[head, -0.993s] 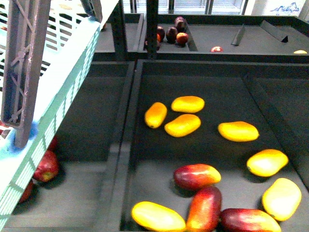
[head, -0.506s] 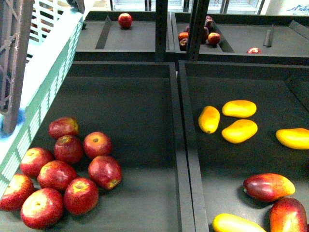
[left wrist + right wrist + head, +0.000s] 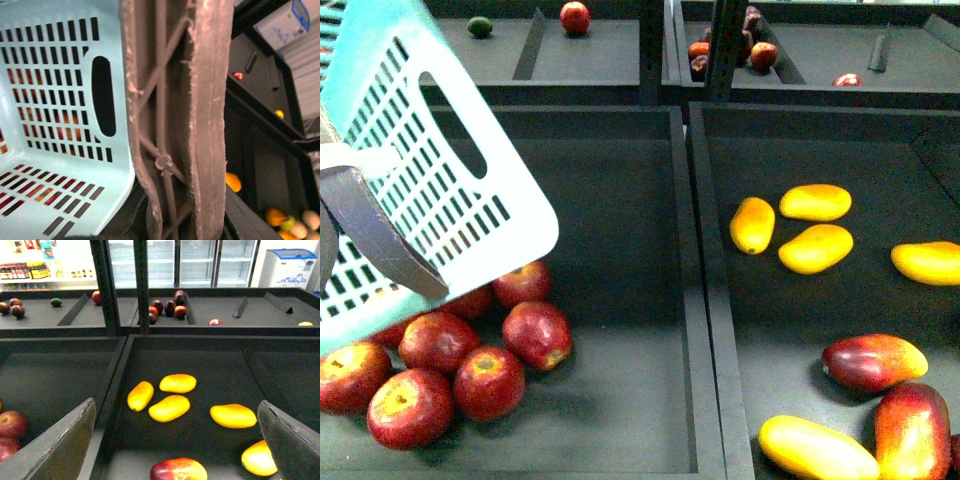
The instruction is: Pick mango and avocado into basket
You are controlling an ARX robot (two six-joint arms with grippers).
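Note:
The turquoise basket (image 3: 430,190) hangs tilted at the left of the front view, over the red apples. Its brown-grey handle (image 3: 370,235) crosses its side. In the left wrist view the handle (image 3: 190,115) fills the middle, with the basket (image 3: 55,100) behind it; my left gripper is shut on the handle and its jaws are hidden. Three red mangoes (image 3: 875,361) lie front right in the right bin; one (image 3: 178,470) shows below my open, empty right gripper (image 3: 176,403). A small dark green avocado (image 3: 480,27) lies on the back shelf, also seen in the right wrist view (image 3: 56,302).
Several red apples (image 3: 450,360) are piled in the left bin under the basket. Yellow mangoes (image 3: 815,247) are scattered in the right bin. A raised divider (image 3: 705,300) separates the bins. The back shelf holds apples and dark fruit (image 3: 760,50) behind upright posts.
The front view has swung left from the mango bin towards the apple bin. The basket has tipped and dropped lower in the view, now covering part of the apple pile.

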